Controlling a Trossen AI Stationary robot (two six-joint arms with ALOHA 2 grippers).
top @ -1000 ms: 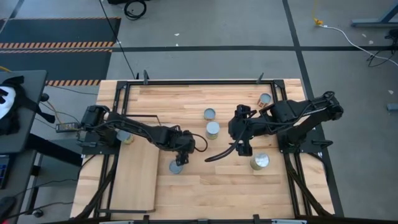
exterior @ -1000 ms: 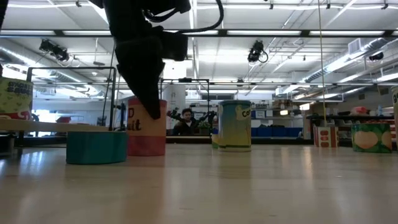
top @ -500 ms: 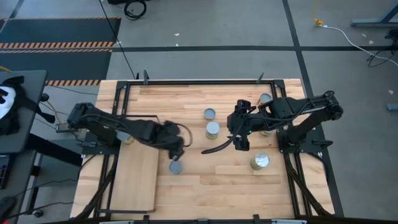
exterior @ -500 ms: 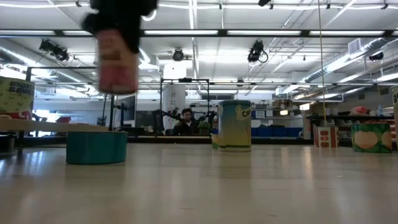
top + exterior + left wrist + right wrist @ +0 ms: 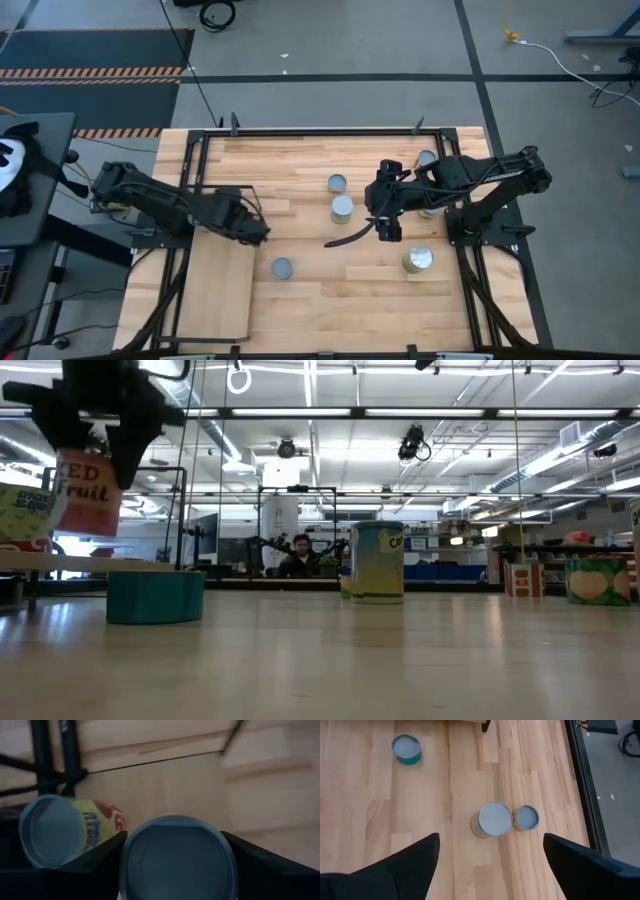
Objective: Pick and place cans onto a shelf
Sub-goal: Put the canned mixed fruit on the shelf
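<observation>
Cans here are small round tins with flat silvery lids and coloured labels. One with a red label (image 5: pixel 85 490) hangs clamped between the fingers of the left gripper (image 5: pixel 250 228), lifted clear of the table and held over the far inner corner of the shelf (image 5: pixel 215 285); the left wrist view shows its lid (image 5: pixel 177 857) snug between the two dark fingers. Just beside it, at the shelf's far edge, stands a yellow-green labelled can (image 5: pixel 57 837).

Four more show on the plank tabletop (image 5: pixel 330 300) from above: a low teal tin (image 5: pixel 282 268) near the shelf's inner edge, two close together (image 5: pixel 338 184) (image 5: pixel 342 208) at the middle, and a wider one (image 5: pixel 417 260) to the right. Two further lids peek out behind the right arm.

The right gripper (image 5: pixel 385 200) hovers beside the middle pair, fingers spread wide and holding nothing.
</observation>
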